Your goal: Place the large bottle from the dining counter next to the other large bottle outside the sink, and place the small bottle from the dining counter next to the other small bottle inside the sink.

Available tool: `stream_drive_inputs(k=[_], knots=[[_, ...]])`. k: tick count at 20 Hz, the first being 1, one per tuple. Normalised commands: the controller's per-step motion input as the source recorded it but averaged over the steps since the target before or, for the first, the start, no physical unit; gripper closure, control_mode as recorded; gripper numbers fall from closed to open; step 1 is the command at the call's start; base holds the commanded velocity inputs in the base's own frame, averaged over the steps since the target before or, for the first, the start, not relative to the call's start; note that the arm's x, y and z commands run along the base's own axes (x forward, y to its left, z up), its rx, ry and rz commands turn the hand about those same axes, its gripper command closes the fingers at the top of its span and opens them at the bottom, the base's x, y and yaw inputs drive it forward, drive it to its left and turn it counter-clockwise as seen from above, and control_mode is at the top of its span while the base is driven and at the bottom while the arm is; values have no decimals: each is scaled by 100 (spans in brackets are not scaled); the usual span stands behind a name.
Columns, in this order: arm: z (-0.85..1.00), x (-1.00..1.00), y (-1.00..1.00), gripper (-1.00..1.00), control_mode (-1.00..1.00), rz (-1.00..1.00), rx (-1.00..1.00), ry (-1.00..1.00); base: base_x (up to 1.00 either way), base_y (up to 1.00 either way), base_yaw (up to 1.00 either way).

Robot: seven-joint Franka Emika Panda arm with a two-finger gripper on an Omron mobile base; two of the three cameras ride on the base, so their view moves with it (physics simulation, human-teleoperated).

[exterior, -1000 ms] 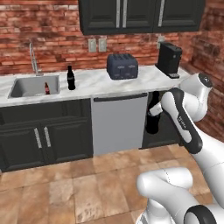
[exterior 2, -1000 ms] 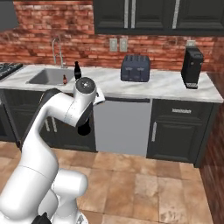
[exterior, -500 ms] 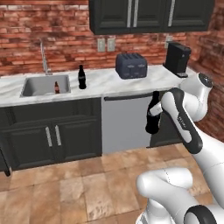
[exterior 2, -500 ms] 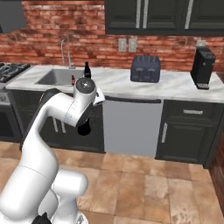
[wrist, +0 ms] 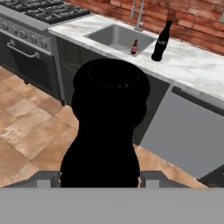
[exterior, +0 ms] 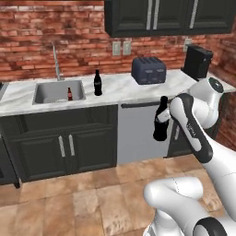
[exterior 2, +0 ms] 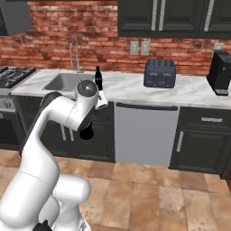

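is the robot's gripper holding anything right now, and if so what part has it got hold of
Yes. The gripper holds a large dark bottle in the air before the dishwasher. The grip seems to be around its body, though the fingers are mostly hidden.

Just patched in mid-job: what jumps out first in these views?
The gripper holds a large dark bottle upright in front of the dishwasher. On the counter, another large bottle stands right of the sink, and a small bottle stands inside the basin.

Large black bottle (exterior: 161,120) upright in the gripper (exterior: 162,117) before the dishwasher, second large dark bottle (exterior: 97,83) standing on the counter just right of the sink (exterior: 46,93), small bottle (exterior: 69,94) upright inside the basin
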Motion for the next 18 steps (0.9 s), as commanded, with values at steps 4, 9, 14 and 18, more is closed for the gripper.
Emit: stream_drive_inputs(k=[4,9,14,18], knots=[[0,0,0,100,100,0,0,0,63,30,0],[0,0,0,100,100,0,0,0,70,24,0],[0,0,0,100,100,0,0,0,67,21,0],[0,0,0,100,100,0,0,0,61,23,0]])
